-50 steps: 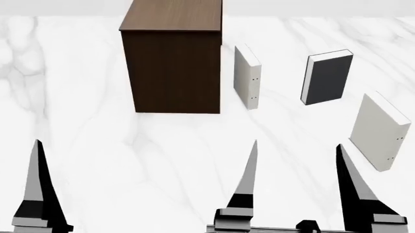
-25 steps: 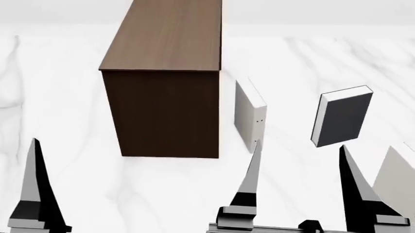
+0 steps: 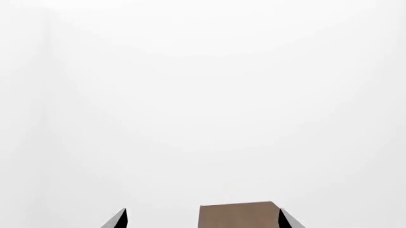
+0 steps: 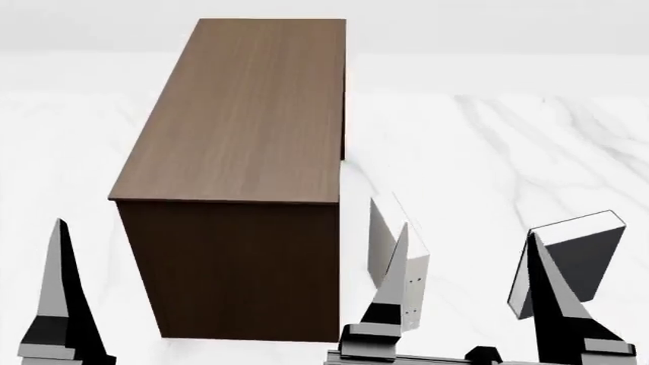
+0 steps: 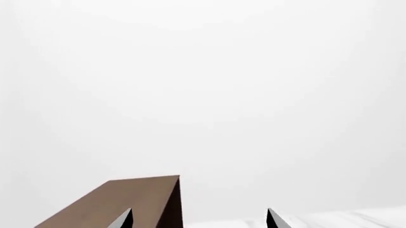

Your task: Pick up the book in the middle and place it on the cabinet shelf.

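The cabinet shelf point(image 4: 243, 122) is a tall brown wood-grain box with a lighter flat top, at centre left in the head view. The book point(image 4: 583, 255), grey with white page edges, stands upright at the right, partly hidden behind a finger of my right gripper point(image 4: 464, 285). That gripper is open and empty, nearer to me than the book. Of my left gripper only one finger point(image 4: 59, 296) shows in the head view, left of the cabinet. In its wrist view my left gripper point(image 3: 201, 219) is open and empty, with the cabinet top point(image 3: 238, 216) beyond. My right gripper point(image 5: 199, 217) also sees the cabinet point(image 5: 120, 199).
A thin cream-white book point(image 4: 394, 262) with small dots stands upright between the cabinet and the grey book, partly behind my right gripper's left finger. Everything stands on a white marble surface point(image 4: 487, 144). Both wrist views show mostly blank white background.
The head view has shifted: the cabinet and books sit lower and larger in frame, and more of the cabinet top shows. The second cream-white book at the right has left the view. Both grippers stay open.
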